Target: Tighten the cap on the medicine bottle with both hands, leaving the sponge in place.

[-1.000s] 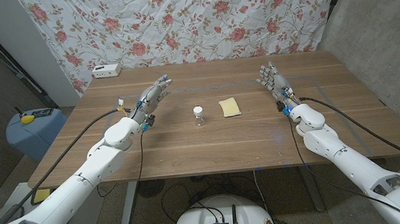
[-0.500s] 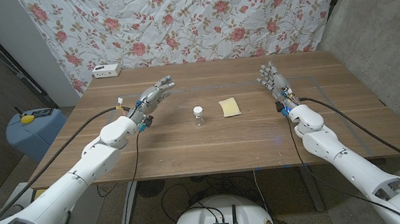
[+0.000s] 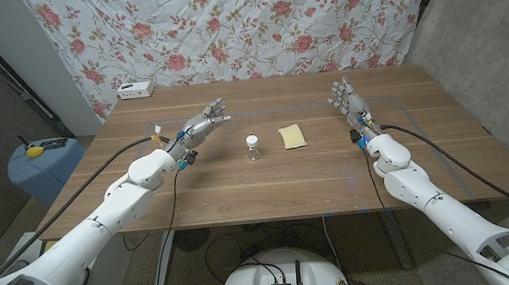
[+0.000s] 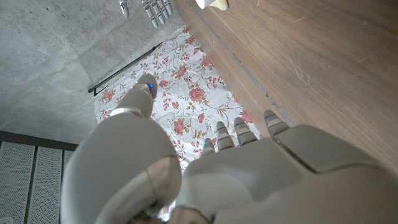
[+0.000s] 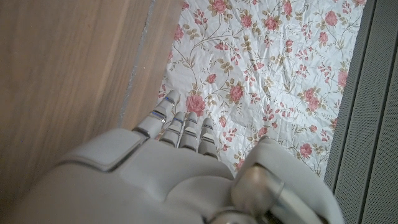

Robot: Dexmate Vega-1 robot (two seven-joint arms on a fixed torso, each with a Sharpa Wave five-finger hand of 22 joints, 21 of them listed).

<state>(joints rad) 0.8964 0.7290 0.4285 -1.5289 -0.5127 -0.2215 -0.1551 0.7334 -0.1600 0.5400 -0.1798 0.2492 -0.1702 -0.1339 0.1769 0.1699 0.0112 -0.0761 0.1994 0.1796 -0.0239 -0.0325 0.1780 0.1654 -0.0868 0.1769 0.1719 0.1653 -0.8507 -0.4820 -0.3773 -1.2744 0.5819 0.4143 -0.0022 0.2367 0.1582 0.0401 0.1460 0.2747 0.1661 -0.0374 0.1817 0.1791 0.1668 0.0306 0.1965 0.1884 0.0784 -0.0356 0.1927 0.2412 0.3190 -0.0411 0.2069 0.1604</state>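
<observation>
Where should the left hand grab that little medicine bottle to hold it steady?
Probably the clear body of the medicine bottle, below the white cap, coming from the left hand's side. It stands upright, so the cap stays free for the right hand.

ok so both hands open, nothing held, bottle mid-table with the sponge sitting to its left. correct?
One thing is off: in the head view the yellow sponge lies to the right of the medicine bottle, toward the right hand, not to its left. The rest holds: the left hand and the right hand are both open, holding nothing, and the bottle stands mid-table.
</observation>
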